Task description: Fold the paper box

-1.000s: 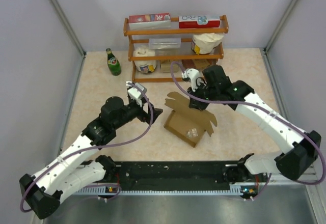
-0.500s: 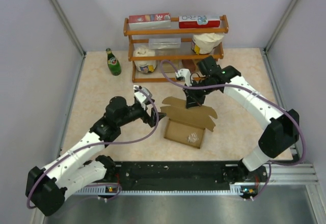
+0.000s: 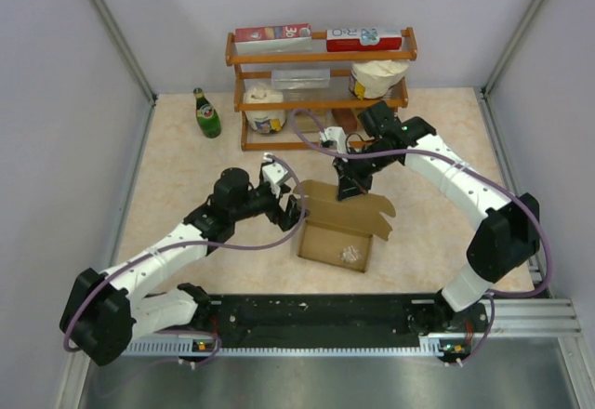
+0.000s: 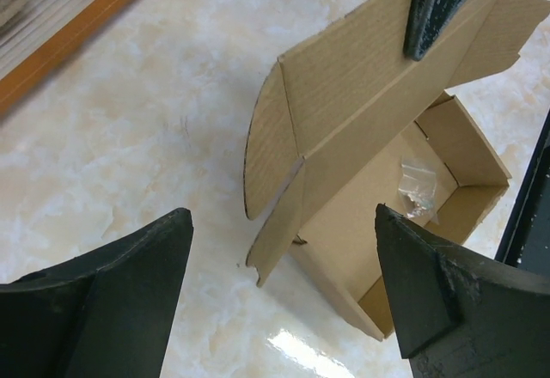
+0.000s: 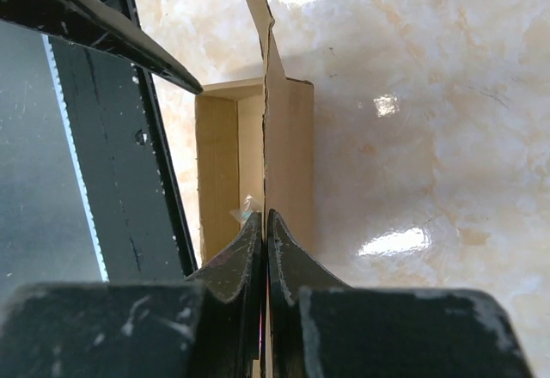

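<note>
The kraft-brown paper box [image 3: 337, 238] lies open on the table, its lid panel [image 3: 346, 199] standing up along the far side. My right gripper [image 3: 350, 186] is shut on that upright lid panel; the wrist view shows the card edge pinched between its fingers [image 5: 265, 216] above the box [image 5: 292, 155]. My left gripper [image 3: 296, 212] stands open just left of the box, touching nothing. In its wrist view the box [image 4: 369, 223] and a hanging side flap [image 4: 271, 155] lie beyond the wide fingertips [image 4: 282, 215]. A scrap of clear plastic [image 4: 417, 189] lies inside the tray.
A wooden shelf [image 3: 321, 84] with cartons, a paper roll and a tub stands at the back. A green bottle [image 3: 206, 113] is to its left. The black rail [image 3: 316, 316] runs along the near edge, close to the box's front.
The right gripper has turned the lid a little, and the box now sits squarer to the rail. The left arm has reached right, up to the box's left side, jaws open.
</note>
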Motion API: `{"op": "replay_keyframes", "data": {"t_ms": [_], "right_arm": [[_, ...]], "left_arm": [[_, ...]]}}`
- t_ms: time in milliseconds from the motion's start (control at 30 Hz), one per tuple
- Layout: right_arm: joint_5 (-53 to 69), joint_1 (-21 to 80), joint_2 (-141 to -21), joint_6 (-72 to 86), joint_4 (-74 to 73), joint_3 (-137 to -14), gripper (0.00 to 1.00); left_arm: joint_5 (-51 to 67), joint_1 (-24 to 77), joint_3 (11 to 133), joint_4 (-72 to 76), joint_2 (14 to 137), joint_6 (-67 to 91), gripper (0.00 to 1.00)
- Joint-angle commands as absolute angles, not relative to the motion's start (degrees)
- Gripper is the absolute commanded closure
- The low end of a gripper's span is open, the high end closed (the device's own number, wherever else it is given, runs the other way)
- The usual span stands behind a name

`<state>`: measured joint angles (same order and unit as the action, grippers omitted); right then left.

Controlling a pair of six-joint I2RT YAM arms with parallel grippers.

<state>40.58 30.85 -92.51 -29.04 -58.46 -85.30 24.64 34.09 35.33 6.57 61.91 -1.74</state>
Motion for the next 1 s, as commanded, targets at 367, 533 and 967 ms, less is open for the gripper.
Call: {"op": "replay_keyframes", "data": {"t_ms": [367, 533, 967], "right_arm": [[44.21, 30.15, -93.51, -30.67, -58.45, -89.30, 0.98], [43.24, 30.15, -94.04, -30.41, -58.45, -89.65, 0.98], [43.16, 30.23, -94.92, -29.71, -58.36, -90.17, 0.97]], "left_arm": [[29.80, 33.75, 42.27, 8.09, 69.70, -3.78, 0.40], [27.25, 33.75, 43.06, 5.37, 69.08, -4.04, 0.45], [25.93, 33.84, 45.09, 0.97, 70.05, -4.22, 0.54]]}}
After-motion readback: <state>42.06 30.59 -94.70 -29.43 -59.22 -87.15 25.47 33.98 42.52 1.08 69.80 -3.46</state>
